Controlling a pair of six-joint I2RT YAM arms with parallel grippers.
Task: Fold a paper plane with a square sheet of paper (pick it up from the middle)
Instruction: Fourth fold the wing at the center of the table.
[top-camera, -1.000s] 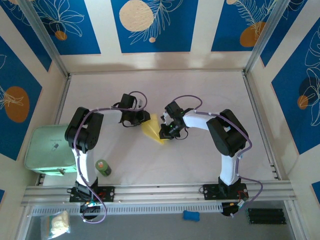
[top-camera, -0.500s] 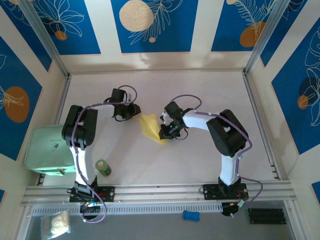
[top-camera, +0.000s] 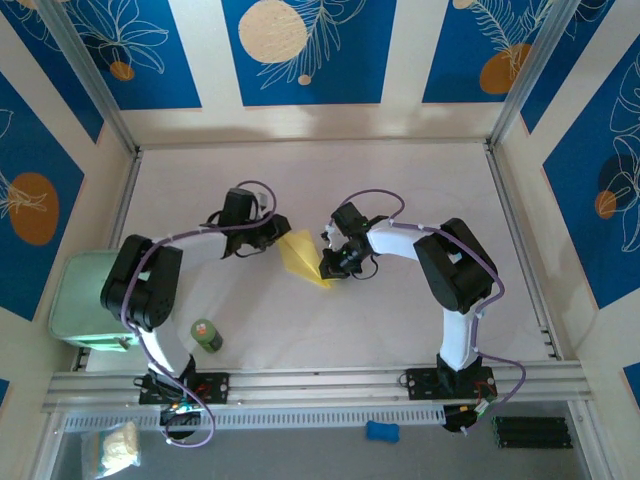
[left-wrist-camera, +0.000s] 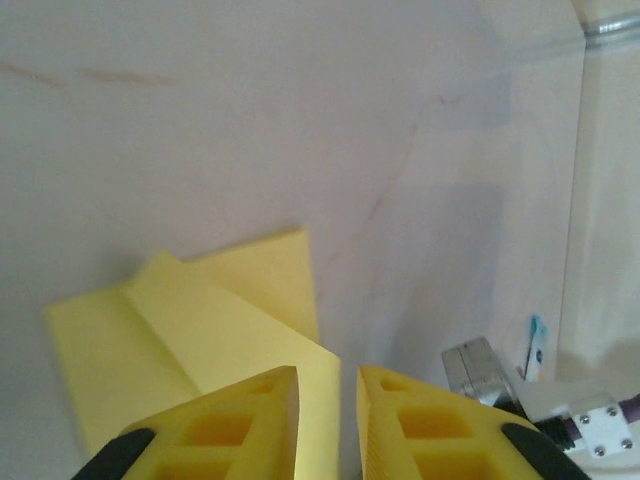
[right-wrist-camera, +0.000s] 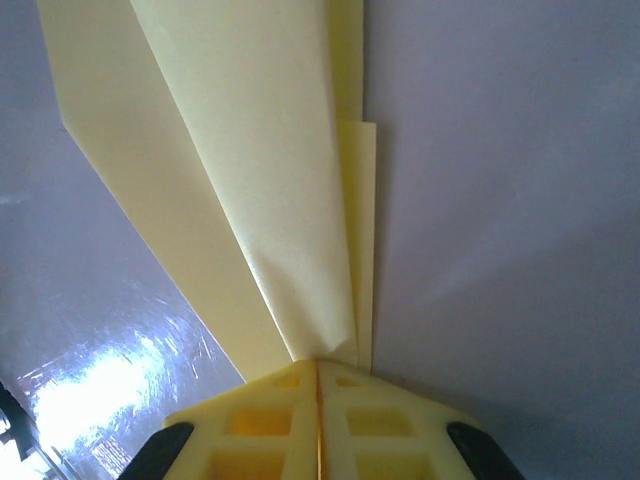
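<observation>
Half a second ago the left claw (top-camera: 277, 228) stood drawn back from the plane (top-camera: 300, 255). It has now swung in again to just beside the plane's upper left edge, about where it was a second ago, while the left arm's elbow has dropped further out to the left, over the green box (top-camera: 80, 300). The right claw (top-camera: 328, 266) has not shifted across the three moments, and the plane lies where it lay, near the middle of the surface (top-camera: 400, 180) between the two claws. In the left wrist view the left claw (left-wrist-camera: 328, 378) is parted by only a narrow slit. Its blocky yellow fingers (left-wrist-camera: 235, 420), moulded with square pockets, are poised over the plane (left-wrist-camera: 200, 335), whose near corner sits at the mouth of the slit. Nothing is clearly gripped, and I cannot tell whether the paper touches a finger. In the right wrist view the right claw (right-wrist-camera: 318, 368) is pressed fully closed, its two fingers (right-wrist-camera: 260, 425) meeting at a thin seam. The plane (right-wrist-camera: 260, 170) narrows into that seam and is pinched there. The paper is thin, matt and pale yellow, folded into long overlapping flaps with straight, sharp creases that fan out from the pinch. From above it reads as a slim kite with its point towards the lower right. The surface is smooth and off-white, with a glossy patch of reflected light at lower left in the right wrist view. A small green bottle (top-camera: 206, 335) stands near the left arm's base.
</observation>
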